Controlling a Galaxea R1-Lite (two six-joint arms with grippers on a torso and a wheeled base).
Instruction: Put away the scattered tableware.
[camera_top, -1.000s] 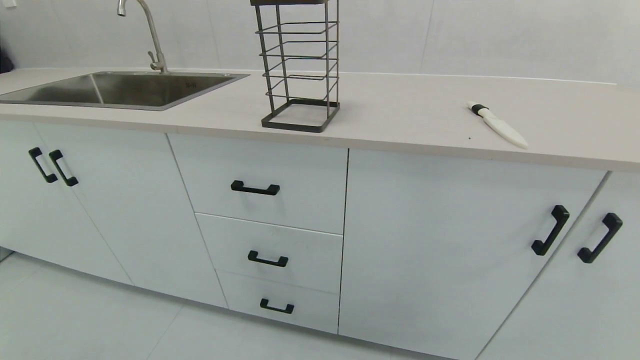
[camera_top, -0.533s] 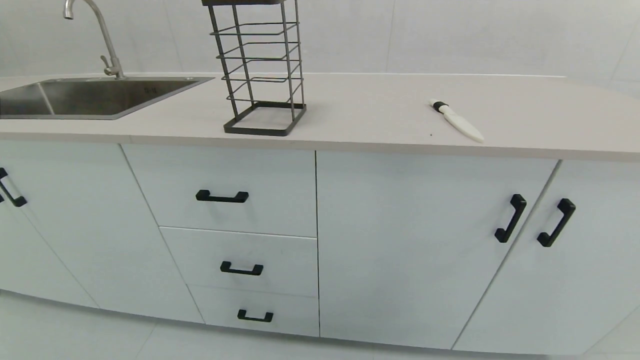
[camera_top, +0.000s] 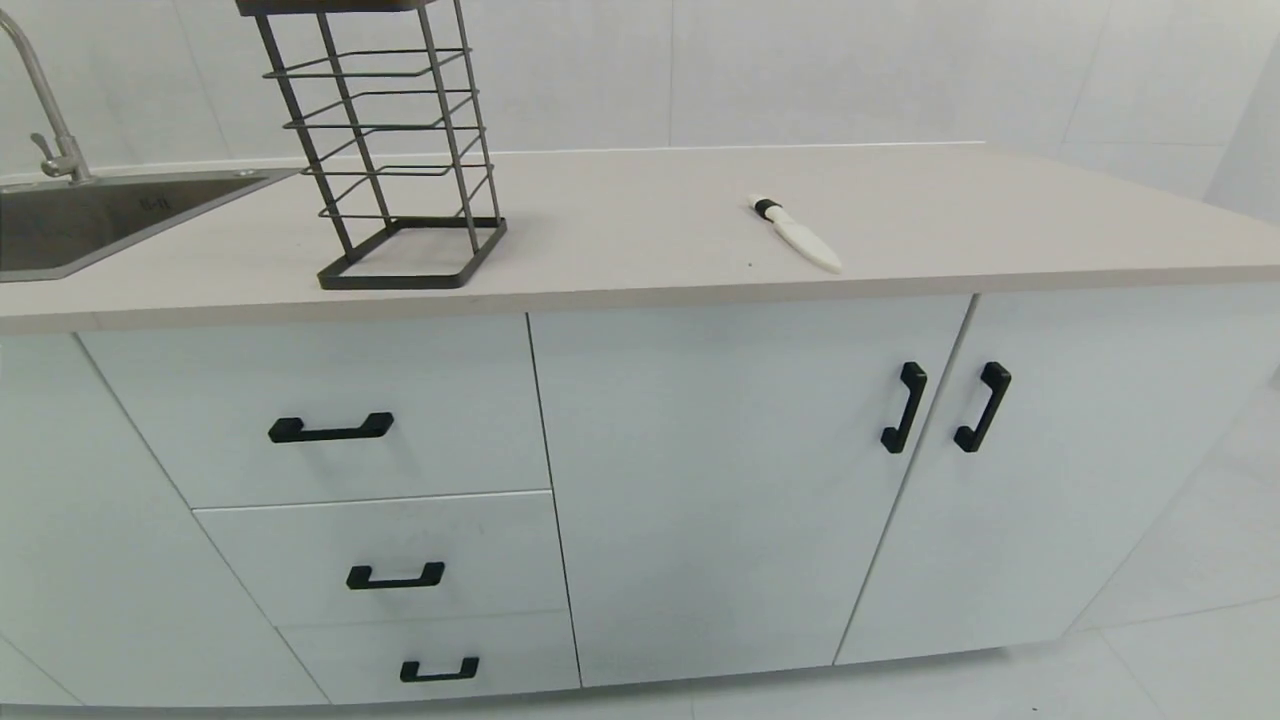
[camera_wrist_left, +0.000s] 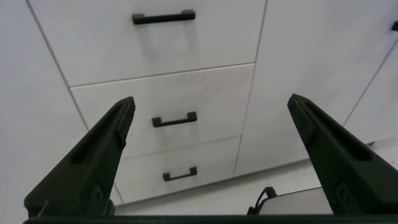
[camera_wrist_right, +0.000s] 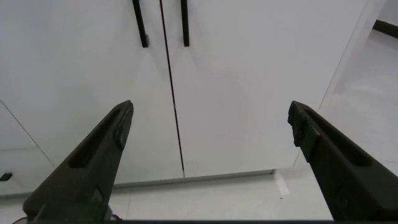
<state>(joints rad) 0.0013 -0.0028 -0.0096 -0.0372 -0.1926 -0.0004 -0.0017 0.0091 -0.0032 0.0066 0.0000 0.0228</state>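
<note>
- Facing the white cabinet fronts, my left gripper (camera_wrist_left: 210, 102) has its jaws spread wide, gripping nothing, the two dark fingers (camera_wrist_left: 93, 162) far apart.
- Framed between those left jaws is the stack of drawers (camera_wrist_left: 168, 93), with three black pulls one over another (the middle handle (camera_wrist_left: 175, 119) sits roughly centred in the gap).
- My right gripper (camera_wrist_right: 210, 109) is likewise wide open and holds nothing.
- Straight ahead of the right jaws is the seam between two cabinet doors (camera_wrist_right: 249, 81), with upright black handles (camera_wrist_right: 140, 25) on either side of it and pale floor tiles (camera_wrist_right: 373, 74) off to one side.
- The knife (camera_top: 797, 234), white with a black band near one end, lies flat on the countertop (camera_top: 620, 240). It is higher than both pairs of jaws and well apart from them, over one of the doors that my right jaws face and near the counter's front edge.
- The wire rack (camera_top: 385, 150) stands upright on the same countertop, above the drawers that my left jaws face and well apart from the knife.
- Beyond the rack, farther out on my left side, the sink (camera_top: 100, 215) is set into the counter with its faucet (camera_top: 50, 120) at the back.
</note>
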